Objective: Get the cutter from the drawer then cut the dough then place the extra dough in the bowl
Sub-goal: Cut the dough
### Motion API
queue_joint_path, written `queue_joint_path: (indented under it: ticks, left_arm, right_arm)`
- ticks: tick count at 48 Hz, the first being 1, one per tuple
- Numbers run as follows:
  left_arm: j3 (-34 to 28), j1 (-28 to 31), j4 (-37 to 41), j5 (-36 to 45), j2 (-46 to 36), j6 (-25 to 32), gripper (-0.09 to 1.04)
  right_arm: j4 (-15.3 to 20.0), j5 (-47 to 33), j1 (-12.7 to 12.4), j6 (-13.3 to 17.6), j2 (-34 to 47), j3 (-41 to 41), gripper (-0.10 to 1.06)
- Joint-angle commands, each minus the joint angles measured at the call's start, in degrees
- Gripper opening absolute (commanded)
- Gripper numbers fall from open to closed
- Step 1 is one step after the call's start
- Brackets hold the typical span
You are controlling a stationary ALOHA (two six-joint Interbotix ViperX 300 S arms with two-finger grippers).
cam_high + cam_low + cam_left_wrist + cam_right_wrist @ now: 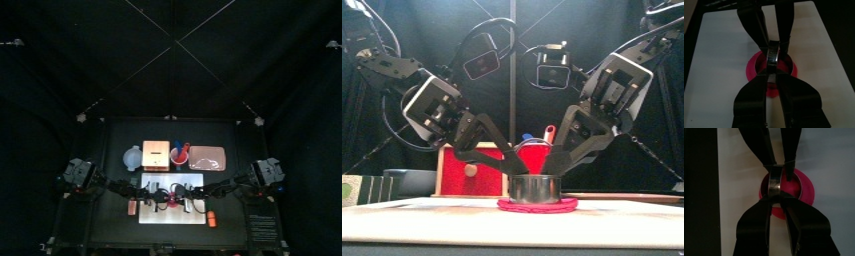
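The round metal cutter (536, 188) stands on the flat pink dough (537, 205), which lies on the white cutting board (422, 205). My left gripper (510, 170) comes down on the cutter's left wall and is shut on it. My right gripper (561, 168) is shut on the opposite wall. In the left wrist view my own jaws pinch together at the cutter (772, 56), with dough (754, 70) showing around it. The right wrist view has the cutter (775, 182) nipped in the same way over the dough (807, 193). The top view shows both arms meeting over the board (171, 212).
Behind the board stand the blue-grey bowl (132, 157), the wooden box (158, 155) with its red drawer front (469, 170), the red cup (181, 152) with toy knives, and the pink tray (209, 157). An orange toy (211, 217) lies at the board's right.
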Motion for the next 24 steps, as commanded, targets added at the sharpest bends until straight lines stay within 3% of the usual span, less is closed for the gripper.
queue_joint_path:
  ticks: [1, 13, 24]
  left_arm:
    - [1.1, -2.6, -0.8, 1.0, 0.1, -0.1, 0.6]
    - [1.3, -2.6, -1.1, -0.6, 0.0, -0.2, 0.71]
    - [1.2, -2.6, -1.5, -1.0, 0.0, -0.2, 0.73]
  right_arm:
    - [0.4, 2.3, 1.0, 1.0, 0.9, 0.5, 0.57]
    - [1.3, 1.7, 0.5, 1.9, 0.8, 1.1, 0.67]
    - [1.3, 1.6, 0.6, 2.2, 0.6, 1.0, 0.73]
